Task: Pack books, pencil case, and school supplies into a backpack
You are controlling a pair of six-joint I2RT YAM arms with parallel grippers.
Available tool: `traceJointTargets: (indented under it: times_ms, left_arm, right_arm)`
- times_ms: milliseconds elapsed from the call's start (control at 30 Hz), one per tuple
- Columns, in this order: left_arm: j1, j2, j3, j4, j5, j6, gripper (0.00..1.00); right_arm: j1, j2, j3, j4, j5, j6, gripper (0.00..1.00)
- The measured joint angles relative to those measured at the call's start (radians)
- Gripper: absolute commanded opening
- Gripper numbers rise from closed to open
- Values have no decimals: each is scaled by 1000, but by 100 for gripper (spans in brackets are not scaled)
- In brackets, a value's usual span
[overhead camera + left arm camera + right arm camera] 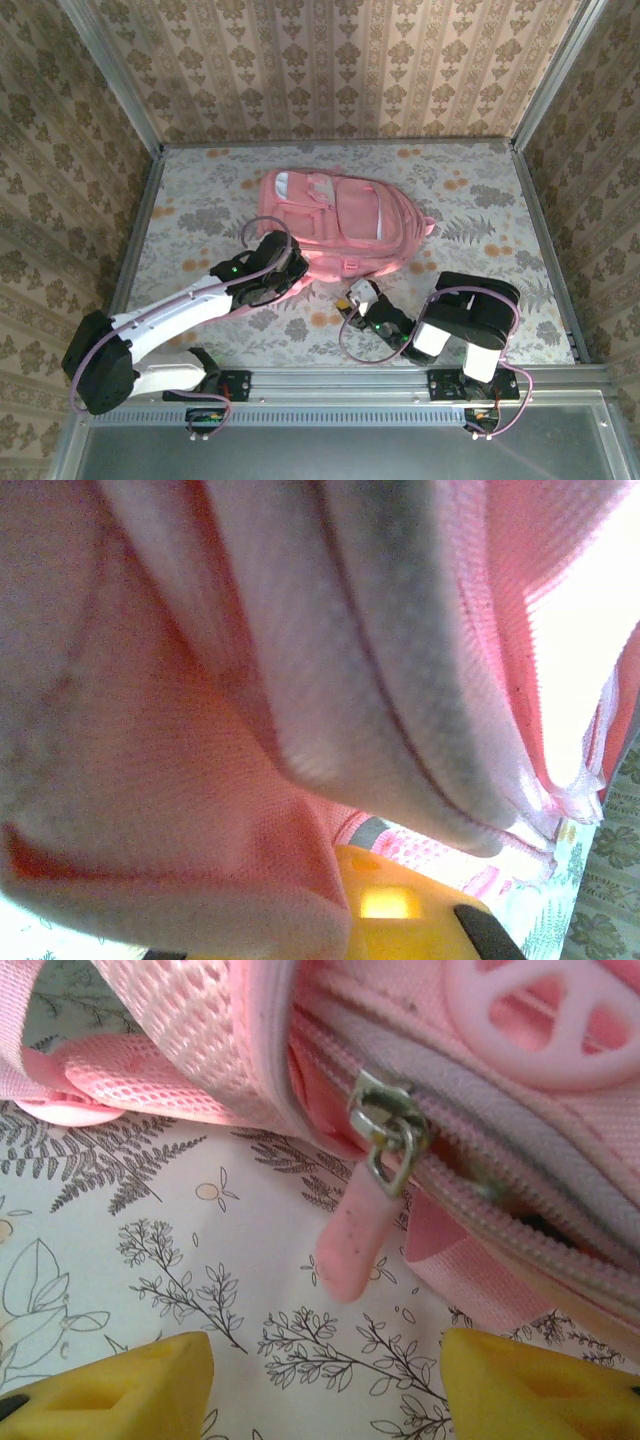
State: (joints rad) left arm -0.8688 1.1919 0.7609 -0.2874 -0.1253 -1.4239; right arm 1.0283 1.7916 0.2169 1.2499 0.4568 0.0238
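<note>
The pink backpack (335, 220) lies flat in the middle of the table. My left gripper (283, 268) is at its near-left corner. In the left wrist view, pink backpack fabric (200, 730) drapes over the jaws. One yellow finger (410, 910) pokes out beneath it, and the gripper (335, 930) looks shut on a fold. My right gripper (360, 296) is at the backpack's near edge and stands open (325, 1360). The pink zip tag (350, 1250) hangs from a metal slider (385, 1130) just ahead of its yellow fingers. The books, pencil case and small supplies are out of view.
A floral tablecloth (200, 215) covers the table, with papered walls and metal rails (545, 230) around it. A mesh strap (170, 1040) and a round pink peace-sign badge (545, 1000) sit close to the right gripper.
</note>
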Motion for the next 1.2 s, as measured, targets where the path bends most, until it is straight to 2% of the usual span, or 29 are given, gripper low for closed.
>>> traceJointTargets:
  times_ms: [233,467,667,800,1033,1133,1200]
  left_arm:
    - [-1,0,-9,13,-4,-21,0]
    - [-1,0,-16,35,-6,-25,0]
    - [-3,0,-35,65,-3,-32,0]
    - [-3,-2,-44,73,-3,-36,0]
    - [-3,-2,-48,76,-6,-40,0]
    - [-3,-3,-48,78,-6,-41,0]
    - [-3,-3,-48,80,-6,-43,0]
  right_arm:
    - [-3,-42,18,-4,0,-21,54]
    - [-36,-89,46,-74,0,-2,37]
    - [-61,-90,49,-74,-13,32,39]
    - [-72,-95,51,-84,-22,33,28]
    - [-89,-106,77,-137,-23,43,27]
    - [-97,-106,87,-145,-24,56,33]
    - [-98,-106,96,-156,-26,61,33]
